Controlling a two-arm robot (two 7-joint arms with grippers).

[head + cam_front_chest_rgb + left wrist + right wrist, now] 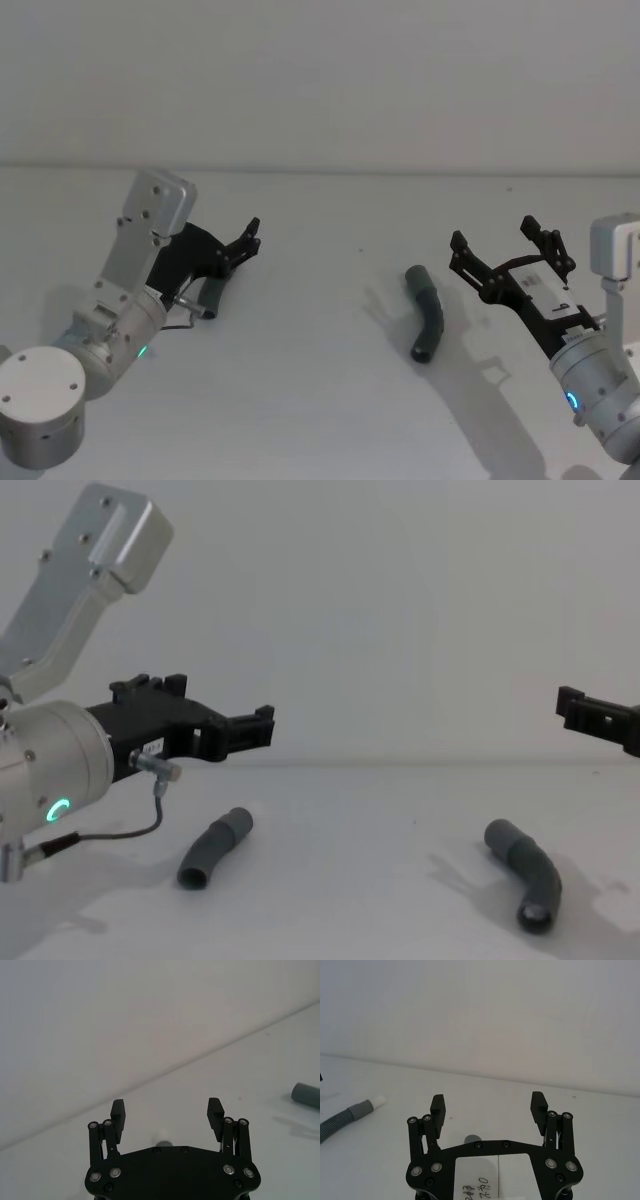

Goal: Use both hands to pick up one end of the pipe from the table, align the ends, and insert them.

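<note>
Peering past our left hand (252, 238), we see the left pipe (212, 297) half hidden beneath it, at seven o'clock of the tips. Both hands hang spread wide, holding nothing. The right pipe (428, 310) lies on the counter (320, 400), at eight o'clock of our right hand (493, 232).

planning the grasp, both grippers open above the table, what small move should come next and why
Probably lower the left gripper onto the left pipe piece: its jaws stand open above it, and the piece lies ungrasped on the table.
</note>
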